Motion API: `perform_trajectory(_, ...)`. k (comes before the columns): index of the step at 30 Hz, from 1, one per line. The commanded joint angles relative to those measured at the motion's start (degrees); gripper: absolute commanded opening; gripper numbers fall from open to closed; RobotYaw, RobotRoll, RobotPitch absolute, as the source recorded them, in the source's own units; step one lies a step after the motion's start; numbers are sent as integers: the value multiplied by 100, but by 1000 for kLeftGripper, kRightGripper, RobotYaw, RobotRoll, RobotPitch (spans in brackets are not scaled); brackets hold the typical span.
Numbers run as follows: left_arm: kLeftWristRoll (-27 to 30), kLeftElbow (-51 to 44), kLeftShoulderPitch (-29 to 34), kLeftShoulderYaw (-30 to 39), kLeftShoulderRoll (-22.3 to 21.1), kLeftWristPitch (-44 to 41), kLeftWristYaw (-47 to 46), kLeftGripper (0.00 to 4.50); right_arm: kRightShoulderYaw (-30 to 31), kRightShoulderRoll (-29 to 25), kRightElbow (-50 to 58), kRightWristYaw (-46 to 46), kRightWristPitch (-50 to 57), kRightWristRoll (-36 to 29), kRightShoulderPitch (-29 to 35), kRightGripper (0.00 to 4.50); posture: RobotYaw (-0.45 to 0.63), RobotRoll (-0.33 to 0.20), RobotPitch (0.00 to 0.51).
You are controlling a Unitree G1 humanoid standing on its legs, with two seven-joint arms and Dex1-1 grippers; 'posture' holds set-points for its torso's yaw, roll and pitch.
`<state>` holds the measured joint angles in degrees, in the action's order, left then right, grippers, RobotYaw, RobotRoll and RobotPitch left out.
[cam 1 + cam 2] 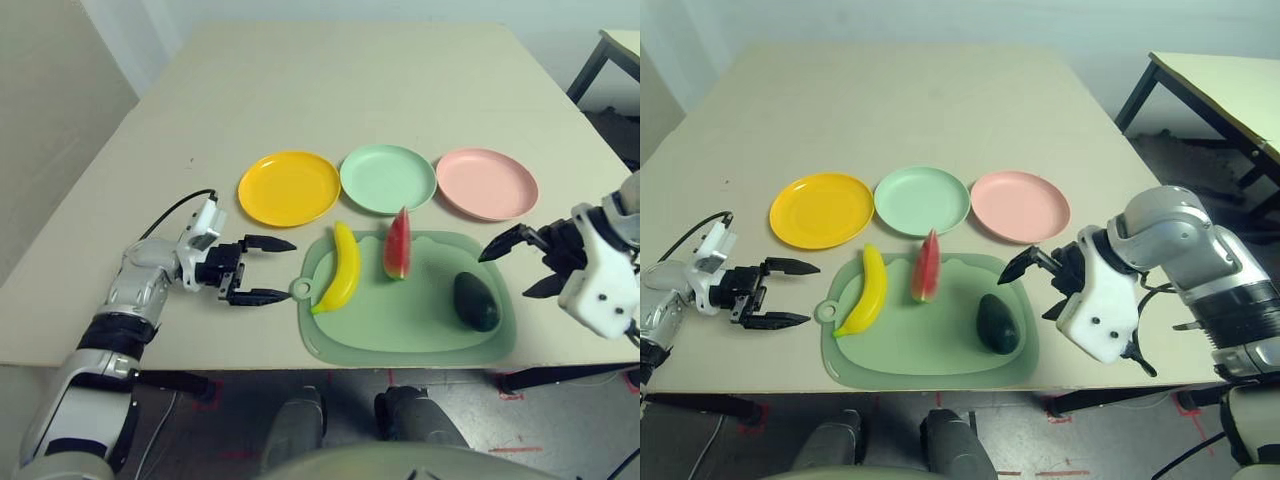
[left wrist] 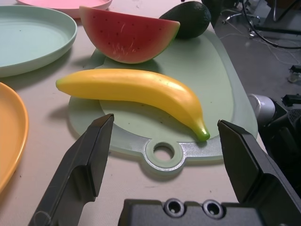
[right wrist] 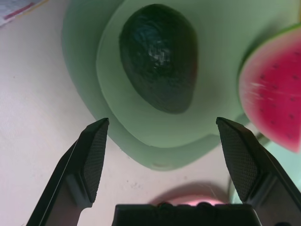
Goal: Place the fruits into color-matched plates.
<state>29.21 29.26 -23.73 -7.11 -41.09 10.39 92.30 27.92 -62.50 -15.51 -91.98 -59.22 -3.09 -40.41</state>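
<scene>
Left gripper (image 1: 276, 270): released, fingers apart, just left of the cutting mat (image 1: 430, 345) and near the banana (image 1: 345, 268), which lies at the mat's left; right gripper (image 1: 508, 268): released, fingers apart, at the mat's right near the avocado (image 1: 475, 302). The watermelon wedge (image 1: 397, 247) lies between both fruits; beyond, left to right, are the yellow plate (image 1: 289, 188), mint green plate (image 1: 388, 179) and pink plate (image 1: 487, 184).

Banana (image 1: 343, 270), upright watermelon wedge (image 1: 397, 247) and avocado (image 1: 475, 302) (dark green) lie apart, below three empty plates (image 1: 289, 189).
</scene>
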Motion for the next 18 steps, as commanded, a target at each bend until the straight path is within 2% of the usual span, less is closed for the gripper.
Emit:
perform_trajectory(1,-131,-33,-65,51,39,-20,20,4500,335,51,24,-52,-101,-1,-44,4434,11,0,88)
perform_trajectory(6,-188,-33,-81,18,47,3,20,4500,541,47,335,-52,66,-177,42,4434,19,0,86)
perform_trajectory(18,-303,22,-6,87,40,141,20,4500,591,224,616,-51,487,-137,191,4434,31,0,87)
